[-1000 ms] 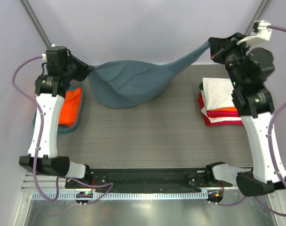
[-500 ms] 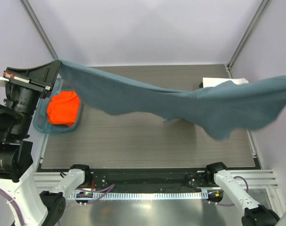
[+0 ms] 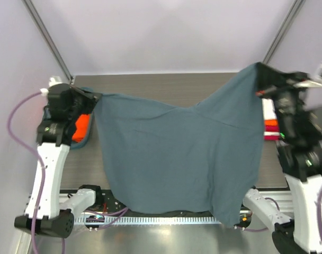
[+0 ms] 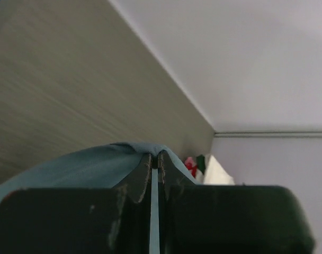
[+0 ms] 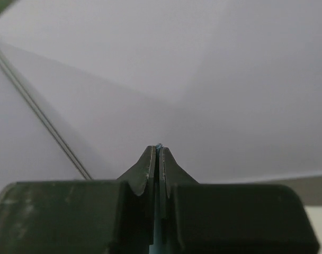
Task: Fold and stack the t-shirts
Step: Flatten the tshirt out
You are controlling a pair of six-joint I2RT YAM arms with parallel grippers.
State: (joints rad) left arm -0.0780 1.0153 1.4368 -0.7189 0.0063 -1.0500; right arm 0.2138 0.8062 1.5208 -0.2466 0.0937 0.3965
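Note:
The slate blue-grey t-shirt (image 3: 177, 153) hangs spread out in the air between my two grippers, its lower edge reaching past the table's near edge. My left gripper (image 3: 95, 97) is shut on its left upper corner; the cloth (image 4: 87, 166) drapes over the fingertips in the left wrist view. My right gripper (image 3: 260, 71) is shut on its right upper corner, held higher; only a sliver of blue cloth (image 5: 158, 145) shows between the fingers. An orange t-shirt (image 3: 81, 126) lies in the basket at left. Folded white and red t-shirts (image 3: 270, 124) are stacked at right, mostly hidden.
The teal basket (image 3: 82, 142) sits at the table's left edge beside my left arm. The wood-grain table (image 3: 150, 87) shows behind the hanging shirt. Frame posts (image 3: 47, 39) rise at the back corners. The stack also shows far off in the left wrist view (image 4: 208, 166).
The shirt was flung wide across the scene half a second ago. Both arms have come back inward, and the shirt now hangs flat and spread between the grippers.

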